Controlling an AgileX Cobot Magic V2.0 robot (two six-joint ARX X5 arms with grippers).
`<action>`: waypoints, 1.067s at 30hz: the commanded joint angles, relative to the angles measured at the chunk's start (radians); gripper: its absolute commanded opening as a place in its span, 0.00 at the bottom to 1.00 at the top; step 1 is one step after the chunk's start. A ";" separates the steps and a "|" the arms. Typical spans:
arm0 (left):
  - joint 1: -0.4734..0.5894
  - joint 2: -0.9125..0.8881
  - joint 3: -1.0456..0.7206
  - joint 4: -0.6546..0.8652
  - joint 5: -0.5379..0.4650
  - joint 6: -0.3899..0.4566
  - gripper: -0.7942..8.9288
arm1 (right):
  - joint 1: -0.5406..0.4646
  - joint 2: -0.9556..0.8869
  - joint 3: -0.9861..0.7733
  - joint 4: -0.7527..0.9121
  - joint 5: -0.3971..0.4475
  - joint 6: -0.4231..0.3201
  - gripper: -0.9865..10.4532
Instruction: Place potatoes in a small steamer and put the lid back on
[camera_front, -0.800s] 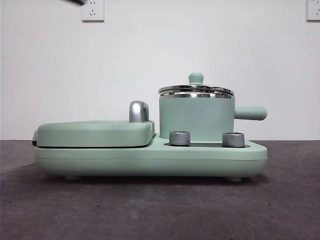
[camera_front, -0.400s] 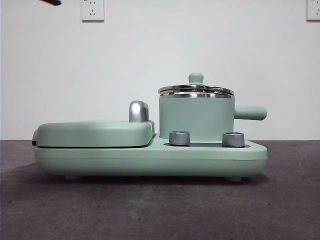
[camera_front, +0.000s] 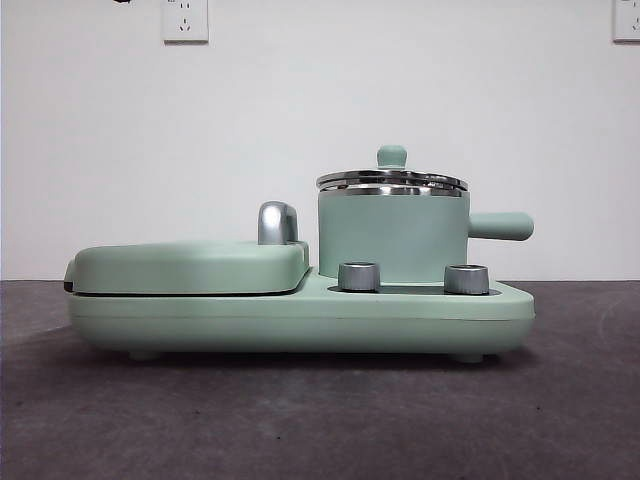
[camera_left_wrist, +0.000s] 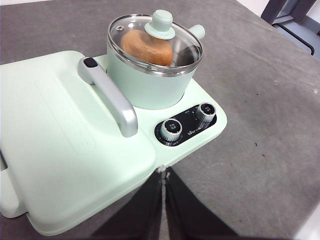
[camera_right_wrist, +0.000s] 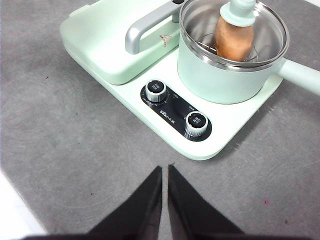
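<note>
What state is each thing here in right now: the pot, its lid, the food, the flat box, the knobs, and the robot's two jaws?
small steamer: upright on the green base, lid on.
lid: seated on the steamer's rim, knob up.
potato: inside the steamer, seen through the glass.
griddle box: closed, handle lying across it.
two knobs: setting unreadable.
left gripper: jaws shut, empty, away from the steamer.
right gripper: jaws shut, empty, over the table.

left gripper (camera_left_wrist: 163, 172): jaws closed together, empty, held above the table
right gripper (camera_right_wrist: 164, 170): jaws closed together, empty, raised
</note>
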 joint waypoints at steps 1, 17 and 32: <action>-0.007 0.004 0.013 0.014 0.002 -0.008 0.09 | 0.005 0.005 0.008 0.007 -0.003 0.010 0.10; 0.453 -0.642 -0.685 0.574 -0.242 0.113 0.09 | 0.005 0.005 0.008 0.008 -0.003 0.010 0.10; 0.564 -0.810 -0.903 0.418 -0.209 0.018 0.09 | 0.005 0.005 0.009 0.020 -0.003 0.010 0.10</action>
